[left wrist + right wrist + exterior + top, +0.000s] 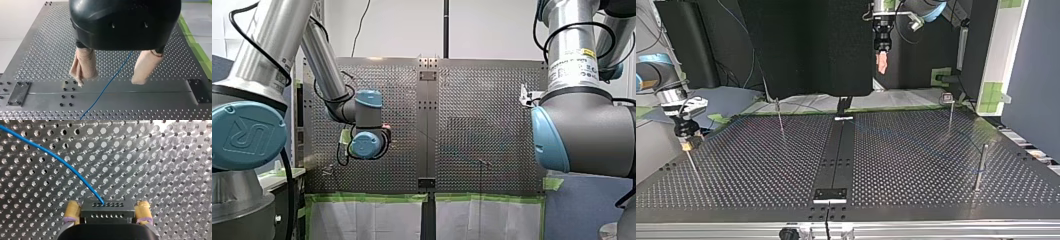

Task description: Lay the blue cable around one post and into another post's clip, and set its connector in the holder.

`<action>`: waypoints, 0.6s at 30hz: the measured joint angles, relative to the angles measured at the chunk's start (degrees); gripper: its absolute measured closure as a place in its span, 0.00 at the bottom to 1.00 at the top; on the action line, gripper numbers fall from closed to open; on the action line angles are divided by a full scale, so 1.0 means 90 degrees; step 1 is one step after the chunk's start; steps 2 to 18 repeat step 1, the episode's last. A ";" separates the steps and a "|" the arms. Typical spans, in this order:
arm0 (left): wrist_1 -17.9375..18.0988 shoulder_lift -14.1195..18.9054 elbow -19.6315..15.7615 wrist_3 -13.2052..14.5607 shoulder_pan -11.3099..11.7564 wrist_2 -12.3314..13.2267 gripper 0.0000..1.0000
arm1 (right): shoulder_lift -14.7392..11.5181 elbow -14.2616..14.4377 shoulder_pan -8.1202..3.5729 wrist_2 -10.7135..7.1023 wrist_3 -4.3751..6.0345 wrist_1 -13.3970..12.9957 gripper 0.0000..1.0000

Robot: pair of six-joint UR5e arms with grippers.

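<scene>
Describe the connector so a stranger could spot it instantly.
Over the perforated table, find my right claw with its yellow pads. The connector is the black block clamped between them, alone in having rows of small holes and the blue cable entering it.

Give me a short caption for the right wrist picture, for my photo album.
My right gripper clamps a black connector between yellow pads, its blue cable arcing away over the perforated table.

My left arm (259,45) and my right arm (584,125) are silver tubes with grey joints, blue caps and black cables. My left gripper (108,82) has a black housing and pinkish-beige fingers (83,66). My right gripper (107,204) has yellow fingers (72,210).
</scene>
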 joint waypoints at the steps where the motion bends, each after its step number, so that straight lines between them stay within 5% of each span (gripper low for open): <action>1: 0.0000 0.0000 0.0000 0.0000 0.0000 0.0000 0.00 | 0.0000 0.0000 0.0000 0.0000 0.0000 0.0000 0.02; 18: 0.0000 0.0000 0.0000 0.0000 0.0000 0.0000 0.00 | 0.0000 0.0000 0.0000 0.0000 0.0000 0.0000 0.02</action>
